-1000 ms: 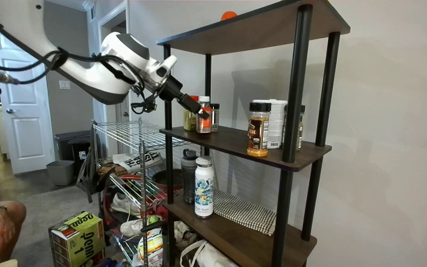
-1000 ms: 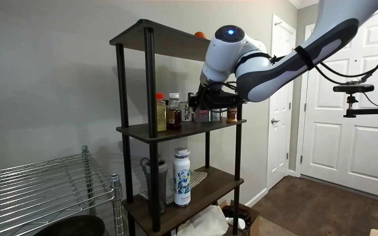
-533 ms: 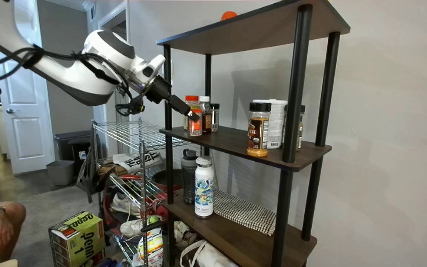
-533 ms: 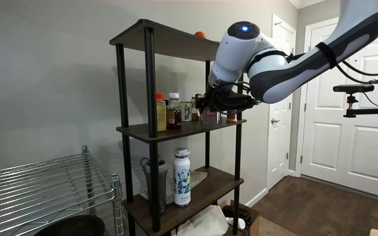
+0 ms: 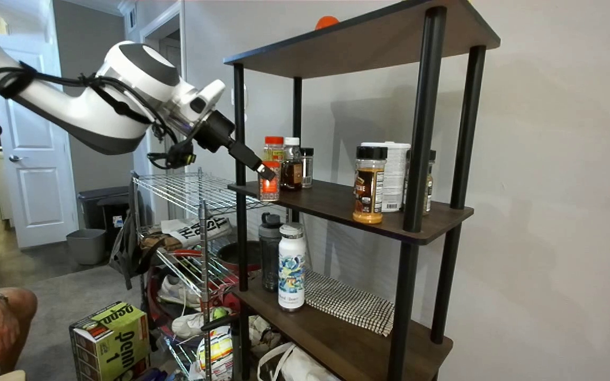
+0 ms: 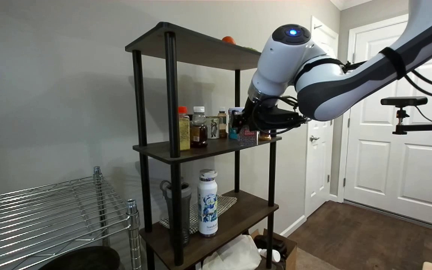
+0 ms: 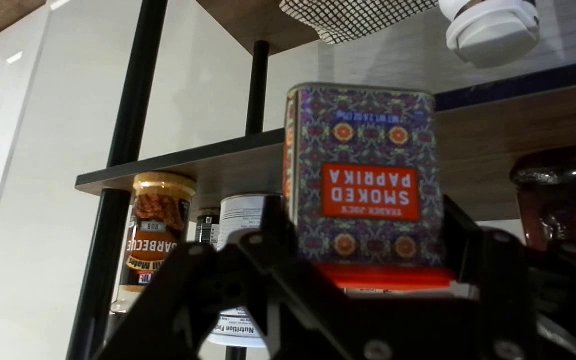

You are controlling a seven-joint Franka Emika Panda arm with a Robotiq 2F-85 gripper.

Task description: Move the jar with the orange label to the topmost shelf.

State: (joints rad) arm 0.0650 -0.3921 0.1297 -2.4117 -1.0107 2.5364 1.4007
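The jar with the orange label is a boxy patterned tin (image 7: 370,200) with a red-orange lid and a "Smoked Paprika" label; it appears upside down in the wrist view. It also shows in both exterior views (image 5: 269,187) (image 6: 248,138). My gripper (image 5: 266,172) (image 7: 365,225) is shut on it near the lid, one finger on each side. The jar hangs upright just outside the front edge of the middle board (image 5: 326,198). The topmost shelf (image 5: 368,47) (image 6: 197,48) is above my gripper; its top surface is hidden from these angles.
A small orange blob (image 5: 327,22) sits on the topmost shelf. A barbecue jar (image 5: 369,185), a white canister (image 5: 392,180) and several bottles (image 6: 198,129) stand on the middle board. A black front post (image 5: 240,132) is beside my gripper. A white bottle (image 5: 291,267) stands below.
My gripper has drawn back out from the middle board with the jar held in it, uncovering the bottles behind. The bottles and the rack have not moved.
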